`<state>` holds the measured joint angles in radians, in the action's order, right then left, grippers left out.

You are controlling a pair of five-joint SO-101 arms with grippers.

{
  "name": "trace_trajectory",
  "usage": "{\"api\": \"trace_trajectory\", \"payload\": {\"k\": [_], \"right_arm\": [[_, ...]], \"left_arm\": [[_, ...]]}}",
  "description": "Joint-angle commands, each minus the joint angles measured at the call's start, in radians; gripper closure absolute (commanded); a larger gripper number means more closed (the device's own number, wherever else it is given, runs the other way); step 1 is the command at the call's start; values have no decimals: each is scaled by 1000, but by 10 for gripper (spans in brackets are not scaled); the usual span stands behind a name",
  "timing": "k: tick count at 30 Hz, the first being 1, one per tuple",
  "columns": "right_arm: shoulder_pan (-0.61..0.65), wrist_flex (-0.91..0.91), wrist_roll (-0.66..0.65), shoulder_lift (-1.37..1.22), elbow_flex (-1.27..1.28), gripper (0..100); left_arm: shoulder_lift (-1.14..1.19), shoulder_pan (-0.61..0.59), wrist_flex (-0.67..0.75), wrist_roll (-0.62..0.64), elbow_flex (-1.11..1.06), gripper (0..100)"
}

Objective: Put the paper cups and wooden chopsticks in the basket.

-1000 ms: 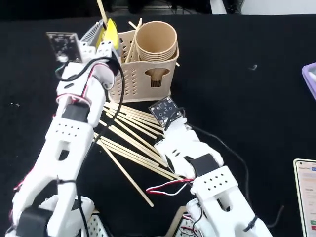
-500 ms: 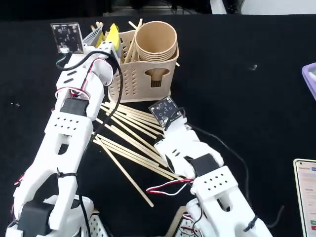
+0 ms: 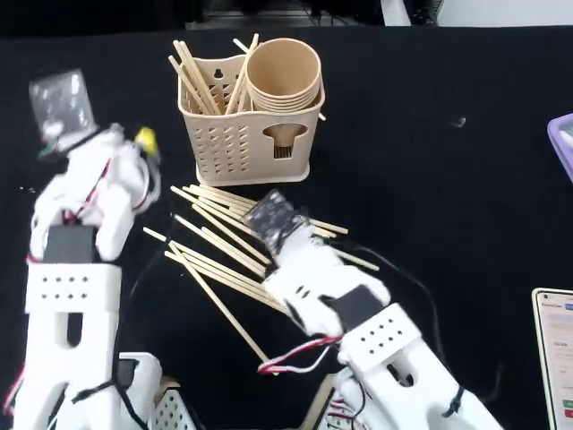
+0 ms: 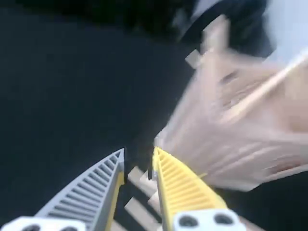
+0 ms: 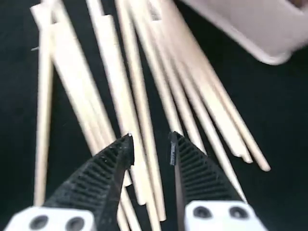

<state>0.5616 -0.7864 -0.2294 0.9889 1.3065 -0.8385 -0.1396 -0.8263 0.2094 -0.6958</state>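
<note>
Black surface; at the left, the left end effector hangs with its fingers a little apart and nothing between them. At far centre stands the basket, holding a bunch of wooden chopsticks and, to their right, stacked paper cups. Loose chopsticks lie fanned on the surface just near of it, and the right end effector sits over them with fingers apart, not clamped.

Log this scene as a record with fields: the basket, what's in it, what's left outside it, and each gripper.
basket: beige, upright
inside: stacked paper cups; standing chopsticks
outside: loose chopsticks scattered on the table in front of the basket
left gripper: open, empty, near the basket
right gripper: open, empty, above the loose chopsticks
</note>
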Motion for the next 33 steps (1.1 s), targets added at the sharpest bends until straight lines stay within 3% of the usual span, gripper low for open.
{"api": "trace_trajectory", "payload": {"k": [1, 4, 10, 14, 20, 26, 33], "right_arm": [[54, -46, 0, -8, -47, 840], [86, -61, 2, -99, -76, 810], [256, -25, 2, -291, -113, 844], [258, 8, -5, -349, -117, 846], [269, -123, 0, -231, -162, 846], [365, -40, 34, -110, -53, 841], [368, -6, 51, -193, -76, 726]], "left_arm": [[-78, -96, -28, 2, -220, 891], [-89, -102, 6, 11, -351, 891], [-101, -104, 195, 11, -527, 891], [-101, -107, 196, 9, -535, 891], [-101, -107, 196, 9, -538, 891], [-101, -188, 201, 11, -535, 891], [-101, -240, 204, 11, -533, 891]]}}
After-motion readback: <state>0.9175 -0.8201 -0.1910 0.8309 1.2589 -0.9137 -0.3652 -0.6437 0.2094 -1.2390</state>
